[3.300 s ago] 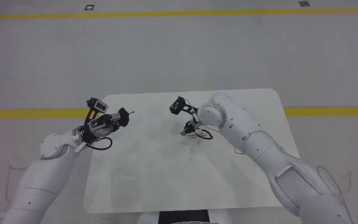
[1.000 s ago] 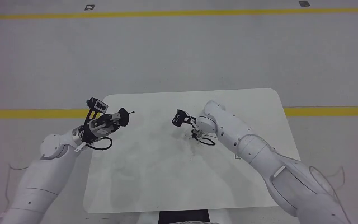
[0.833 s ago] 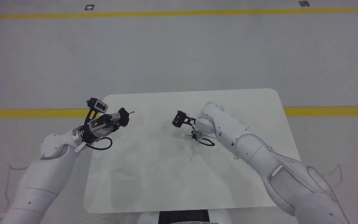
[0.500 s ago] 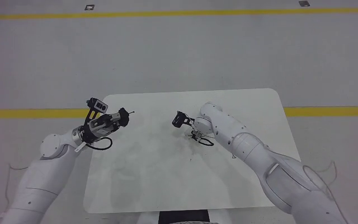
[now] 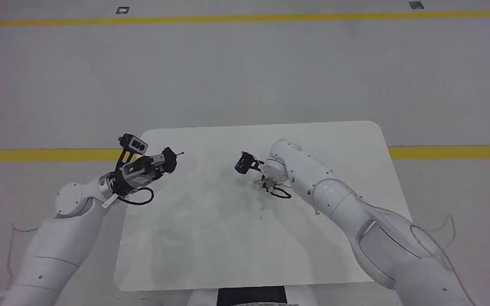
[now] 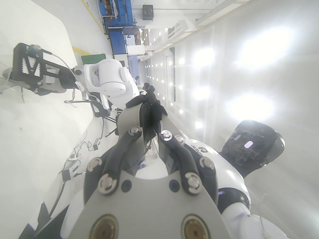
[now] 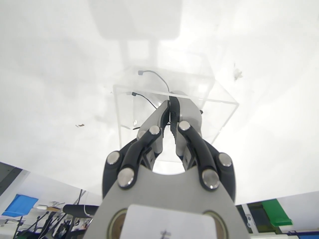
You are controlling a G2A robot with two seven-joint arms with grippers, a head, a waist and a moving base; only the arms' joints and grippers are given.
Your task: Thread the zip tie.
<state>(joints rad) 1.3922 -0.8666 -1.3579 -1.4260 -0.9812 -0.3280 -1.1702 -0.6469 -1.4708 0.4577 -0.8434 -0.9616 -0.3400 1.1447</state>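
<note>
My right gripper (image 7: 170, 104) is shut on a thin black zip tie (image 7: 159, 77), which curves away from the fingertips to its small head. It hangs over a clear plastic box (image 7: 225, 103) on the white table. In the top view the right gripper (image 5: 264, 183) is low over the table's middle. The left gripper (image 5: 170, 158) is held above the table's left edge, shut on a small black piece (image 6: 150, 115) that sticks out past its fingertips (image 6: 139, 105). The two grippers are well apart.
The white table (image 5: 230, 245) is bare apart from the clear plastic box and a few dark specks (image 7: 79, 125). In the left wrist view the right arm's black wrist mount (image 6: 27, 68) shows far off. A black cable loop (image 5: 280, 191) hangs beside the right wrist.
The right arm has lowered its wrist toward the table and swung its elbow in. The left arm has stayed still.
</note>
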